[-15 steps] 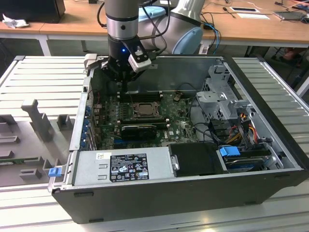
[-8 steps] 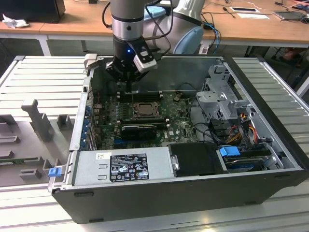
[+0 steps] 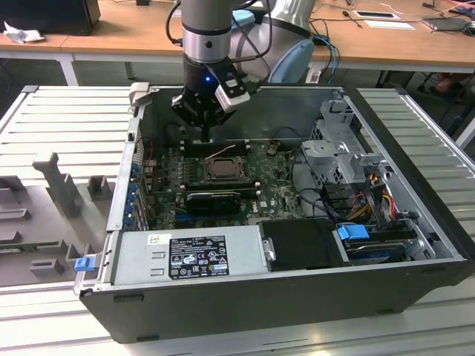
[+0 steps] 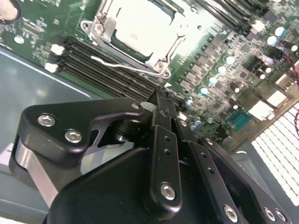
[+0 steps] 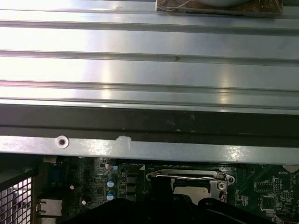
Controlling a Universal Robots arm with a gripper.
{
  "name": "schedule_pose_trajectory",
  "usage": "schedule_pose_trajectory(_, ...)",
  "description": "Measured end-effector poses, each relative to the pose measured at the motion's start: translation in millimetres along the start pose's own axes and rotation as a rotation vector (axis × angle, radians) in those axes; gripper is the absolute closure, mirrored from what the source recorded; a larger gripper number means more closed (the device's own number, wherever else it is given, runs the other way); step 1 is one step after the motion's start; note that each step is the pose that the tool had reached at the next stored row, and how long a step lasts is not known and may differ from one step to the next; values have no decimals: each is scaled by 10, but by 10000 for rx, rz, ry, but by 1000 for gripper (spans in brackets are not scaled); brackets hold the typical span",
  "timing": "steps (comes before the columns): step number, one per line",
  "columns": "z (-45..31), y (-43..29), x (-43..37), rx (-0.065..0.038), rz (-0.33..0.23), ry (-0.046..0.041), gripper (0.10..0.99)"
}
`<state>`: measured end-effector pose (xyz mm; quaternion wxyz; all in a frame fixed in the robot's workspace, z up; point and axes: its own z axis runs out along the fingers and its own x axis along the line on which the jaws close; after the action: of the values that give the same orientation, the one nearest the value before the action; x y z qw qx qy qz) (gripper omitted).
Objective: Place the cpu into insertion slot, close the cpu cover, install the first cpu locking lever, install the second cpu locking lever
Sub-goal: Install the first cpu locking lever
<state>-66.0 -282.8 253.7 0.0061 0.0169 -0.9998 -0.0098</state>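
1. Open computer case [image 3: 297,311] holds a green motherboard [image 3: 274,194], a grey power box [image 3: 185,252], a drive cage [image 3: 334,144] and loose cables [image 3: 371,194].
2. The cpu [image 3: 221,169] [image 4: 140,25] sits in the insertion slot [image 4: 96,27] mid-board, with the cpu cover [image 4: 164,50] flat around it.
3. A thin wire lever [image 4: 122,65] sticks up at an angle from the slot's edge on the gripper's side.
4. Gripper [image 3: 205,136] [image 4: 161,100]: fingers pressed together, nothing between them. It is low over the black memory slots [image 4: 107,70], just beside the slot.
5. The case rests on a ribbed metal table [image 3: 67,119].
6. A grey moulded tray [image 3: 44,193] is at the exterior view's left.
7. Wooden desks [image 3: 111,33] stand behind.
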Motion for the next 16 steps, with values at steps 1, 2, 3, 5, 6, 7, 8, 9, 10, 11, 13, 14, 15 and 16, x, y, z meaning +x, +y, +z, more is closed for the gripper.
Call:
schedule_pose_trajectory(1,3,-1,-17,-1,-1,-1,980)
schedule_pose_trajectory(2,7,-1,-33,-2,-1,-1,980)
schedule_pose_trajectory(3,12,-2,-58,1,-1,0,980)
schedule_pose_trajectory(5,25,-4,-113,-1,-1,-1,980)
schedule_pose_trajectory(6,32,-5,-132,-2,0,-2,980)
schedule_pose_trajectory(7,39,-6,-155,-7,-2,-2,980)
schedule_pose_trajectory(8,41,-8,-162,-33,-3,-1,980)
schedule_pose_trajectory(9,43,-11,-163,-80,-3,-12,980)
schedule_pose_trajectory(10,45,-15,-163,-128,-4,-45,980)
schedule_pose_trajectory(11,45,-17,-162,-138,-3,-121,980)
schedule_pose_trajectory(13,46,-20,-163,-139,-13,-322,980)
schedule_pose_trajectory(14,48,-21,-163,-159,-22,-465,980)
schedule_pose_trajectory(15,50,-22,-163,-227,-29,-518,980)
schedule_pose_trajectory(16,53,-24,-163,-344,-29,-526,980)
